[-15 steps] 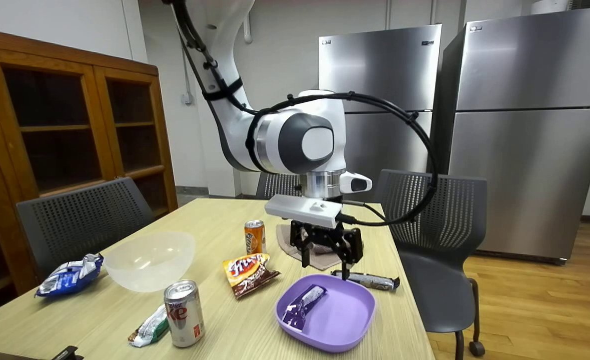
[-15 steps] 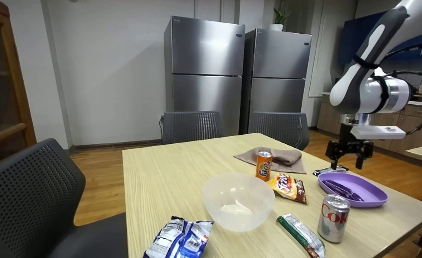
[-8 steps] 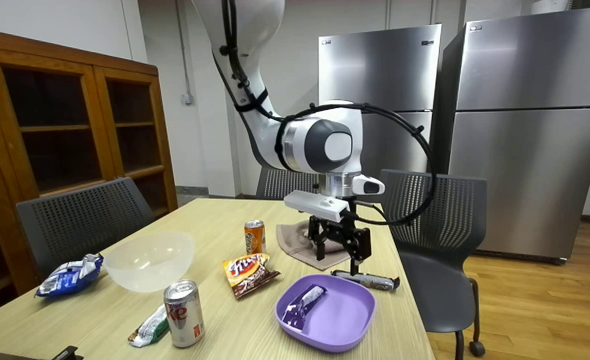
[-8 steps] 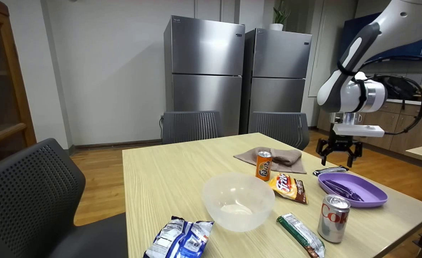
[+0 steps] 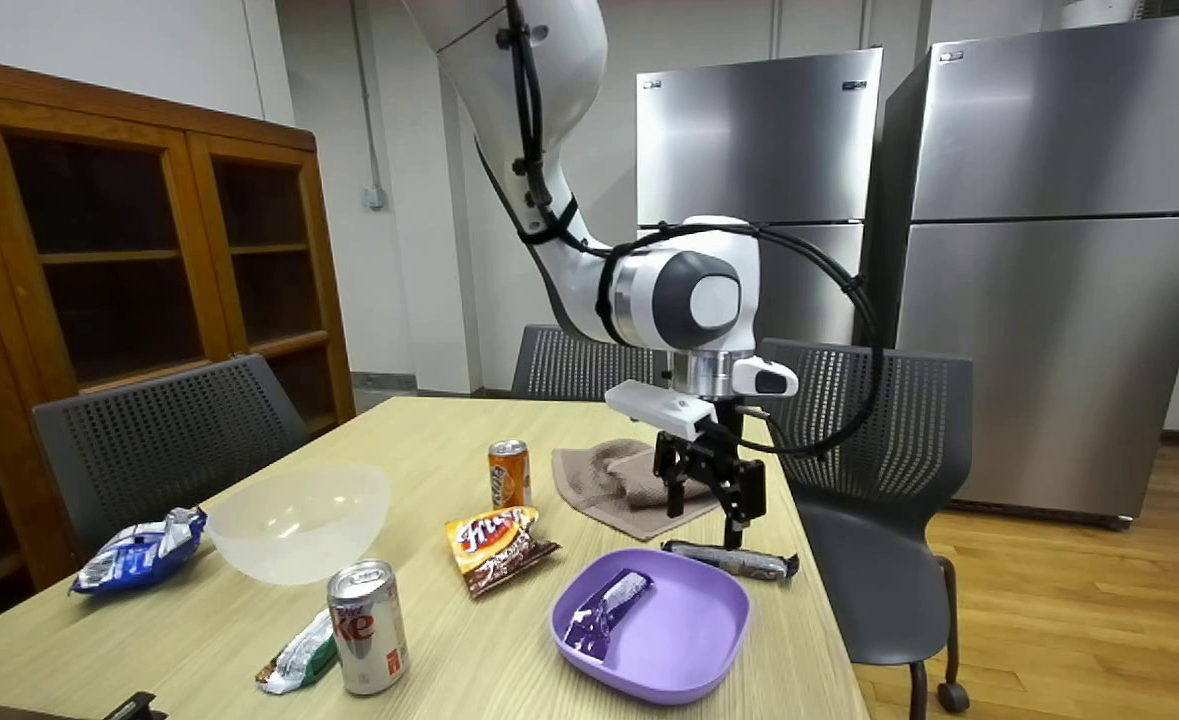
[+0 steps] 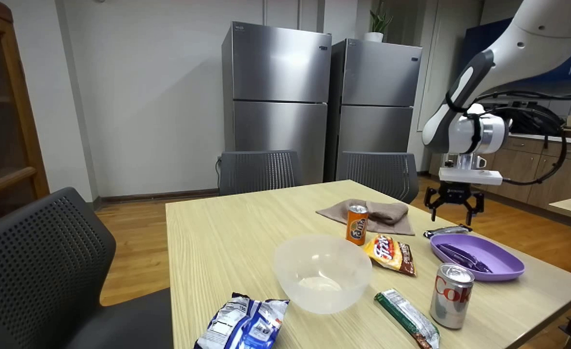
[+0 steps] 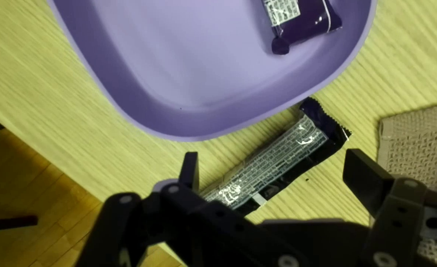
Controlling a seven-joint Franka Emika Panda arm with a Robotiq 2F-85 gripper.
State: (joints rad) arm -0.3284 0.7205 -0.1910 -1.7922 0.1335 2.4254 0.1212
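In an exterior view a wooden cabinet (image 5: 201, 230) stands at the far left, with a grey chair (image 5: 169, 430) in front of it. On the table (image 5: 439, 440), a blue snack bag (image 5: 139, 552) lies beside a frosted bowl (image 5: 299, 525). Next come a green-wrapped bar (image 5: 303, 652) and, just beside it, an upright silver can (image 5: 367, 635). A yellow and brown chip bag (image 5: 497, 548) lies near an upright orange can (image 5: 509, 475), and further right a purple plate (image 5: 684, 620) holds a purple-wrapped bar (image 5: 607, 612). Behind the plate is a brown cloth (image 5: 604, 482). The gripper (image 5: 704, 523) hangs by the black-wrapped bar (image 7: 274, 165), its fingers released and spread wide. That bar lies on the table near the plate's rim, and in the wrist view it slants across the gap between the fingers, one end hidden by the gripper. A steel fridge (image 5: 1059, 350) stands at the far right
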